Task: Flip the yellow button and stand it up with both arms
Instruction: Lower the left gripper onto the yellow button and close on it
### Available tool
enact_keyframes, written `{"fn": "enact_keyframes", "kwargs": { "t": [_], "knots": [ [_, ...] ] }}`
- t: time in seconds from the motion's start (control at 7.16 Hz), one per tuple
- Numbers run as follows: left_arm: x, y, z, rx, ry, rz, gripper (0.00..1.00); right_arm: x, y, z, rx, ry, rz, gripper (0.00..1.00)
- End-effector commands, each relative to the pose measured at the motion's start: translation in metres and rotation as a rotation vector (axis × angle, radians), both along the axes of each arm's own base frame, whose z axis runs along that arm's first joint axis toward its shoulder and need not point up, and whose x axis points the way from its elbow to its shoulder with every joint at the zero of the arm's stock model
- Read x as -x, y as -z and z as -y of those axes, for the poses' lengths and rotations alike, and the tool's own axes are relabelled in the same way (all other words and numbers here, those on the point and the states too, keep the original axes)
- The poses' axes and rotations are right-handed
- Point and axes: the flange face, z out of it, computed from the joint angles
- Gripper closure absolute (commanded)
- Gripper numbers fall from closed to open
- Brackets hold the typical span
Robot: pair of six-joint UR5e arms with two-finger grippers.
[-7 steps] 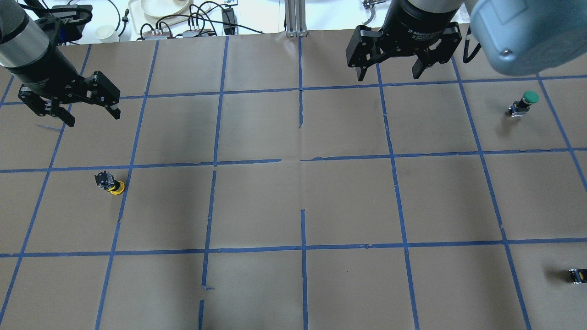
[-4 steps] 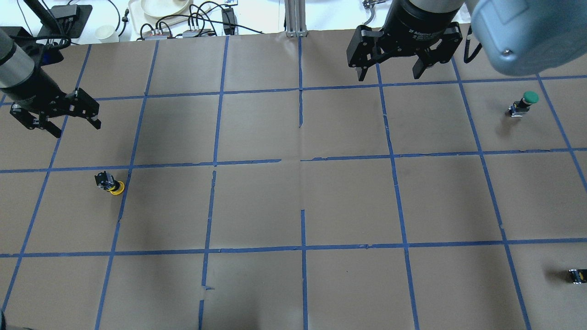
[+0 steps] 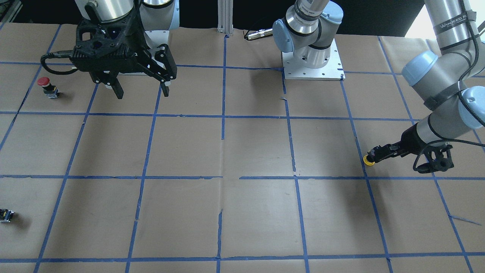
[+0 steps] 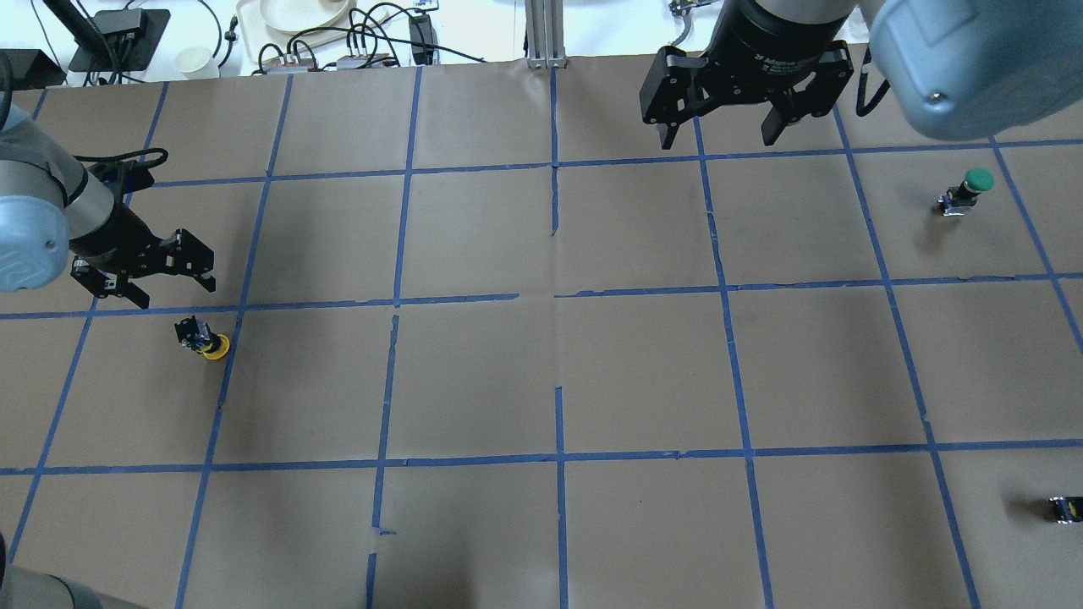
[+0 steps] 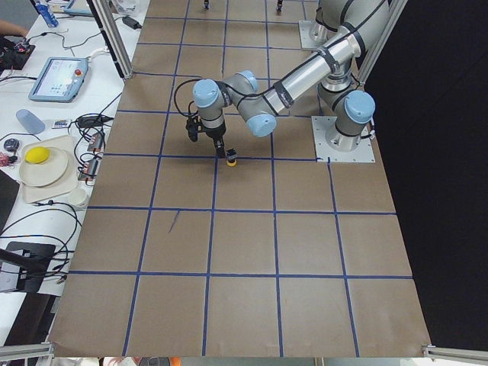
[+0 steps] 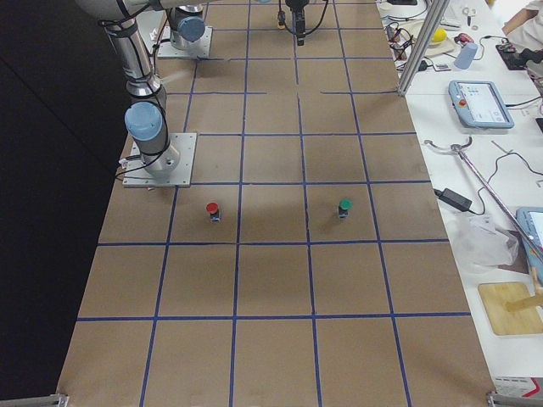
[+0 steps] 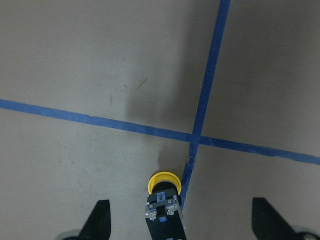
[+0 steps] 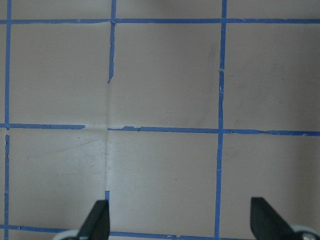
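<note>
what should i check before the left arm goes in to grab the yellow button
1. Left gripper open: ok, fingers wide apart in the wrist view.
2. Yellow button lined up between them: ok, roughly centred.
3. Gripper low enough to close on it: not ok, it is still too high.
4. Button standing: not ok, it appears to lie on its side.
5. Right gripper open and empty: ok.
6. Right gripper near enough to help: not ok, it hangs far across the table.

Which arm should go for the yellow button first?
Left. The left gripper hangs open beside the yellow button, which shows between its fingers in the wrist view; the right gripper is far away.
</note>
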Motion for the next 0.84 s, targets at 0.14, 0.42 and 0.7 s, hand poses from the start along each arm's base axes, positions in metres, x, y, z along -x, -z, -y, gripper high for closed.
{"fn": "enact_keyframes", "kwargs": {
  "t": [0.14, 0.42, 0.7],
  "knots": [
    [-0.007, 0.03, -0.02, -0.059, -0.068, -0.022, 0.0, 0.0, -0.002, 0.0, 0.009, 0.008, 0.002, 0.01],
    [-0.008, 0.028, -0.018, -0.056, -0.1, -0.017, 0.04, 0.0, -0.002, 0.0, 0.011, 0.009, 0.004, 0.01],
    [-0.007, 0.032, -0.02, -0.069, -0.102, -0.025, 0.61, 0.0, -0.003, 0.0, 0.013, 0.009, 0.004, 0.01]
  ]
}}
